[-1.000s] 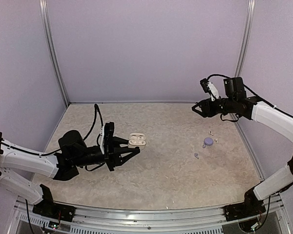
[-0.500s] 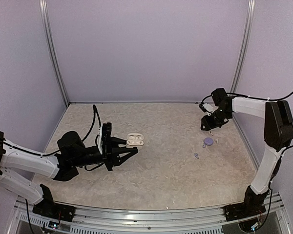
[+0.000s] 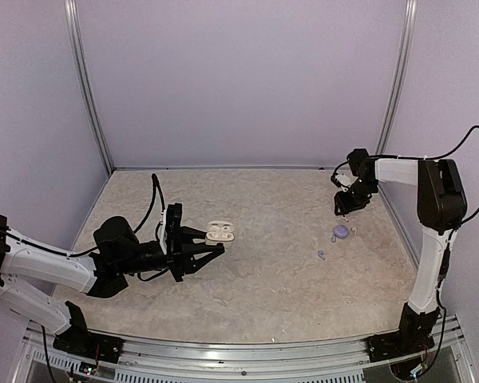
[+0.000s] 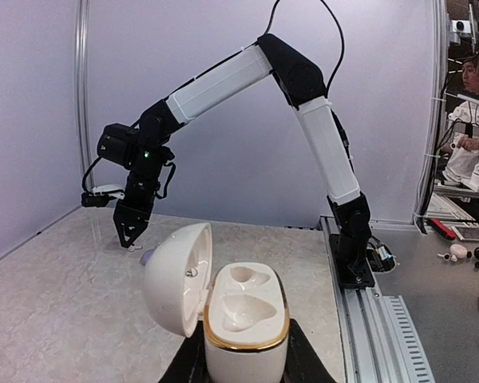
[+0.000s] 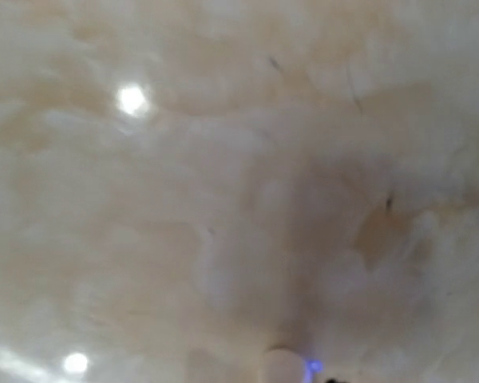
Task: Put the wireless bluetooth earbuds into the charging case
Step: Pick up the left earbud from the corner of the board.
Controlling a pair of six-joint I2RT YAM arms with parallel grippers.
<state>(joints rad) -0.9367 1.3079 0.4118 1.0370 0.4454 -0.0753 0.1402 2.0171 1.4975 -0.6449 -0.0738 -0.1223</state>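
Note:
My left gripper is shut on the white, gold-rimmed charging case, held well above the table left of centre. In the left wrist view the case stands upright between the dark fingers, its lid open and both wells empty. One tiny pale earbud lies on the table at the right. Another earbud lies just under my right gripper, which points down at the table at the back right. The right wrist view is a blur of tabletop, with no fingers showing.
A small round lilac piece lies beside the loose earbud. The enclosure's right wall and corner post stand close behind the right arm. A rail runs along the near edge.
The right arm has folded in and dropped its gripper from mid-air down to the table by the earbuds at the back right. The left gripper with the case has shifted slightly left.

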